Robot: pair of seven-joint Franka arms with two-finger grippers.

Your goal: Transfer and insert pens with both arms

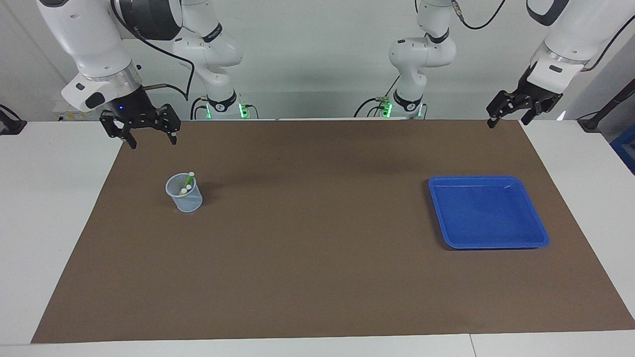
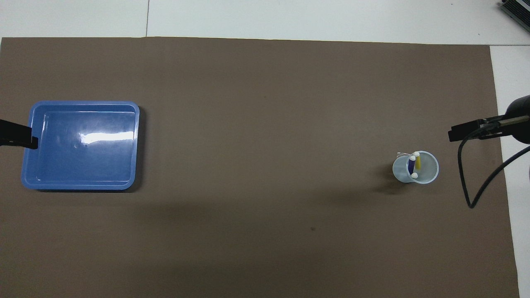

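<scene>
A clear plastic cup (image 1: pixel 184 194) stands on the brown mat toward the right arm's end of the table, with three pens upright in it. The green pen (image 1: pixel 188 181) sticks out above the rim. From overhead the purple pen (image 2: pixel 411 164) and the yellow pen (image 2: pixel 417 162) lean side by side in the cup (image 2: pixel 426 176). My right gripper (image 1: pixel 153 143) hangs open and empty in the air over the mat's edge by the robots, apart from the cup. My left gripper (image 1: pixel 507 122) hangs open and empty over the mat's corner at the left arm's end.
A blue tray (image 1: pixel 488 178) with nothing in it lies on the mat toward the left arm's end, its glossy floor (image 2: pixel 80 161) bare. Two smaller white arms stand at the table's edge between my arms. A black cable loops down from the right wrist.
</scene>
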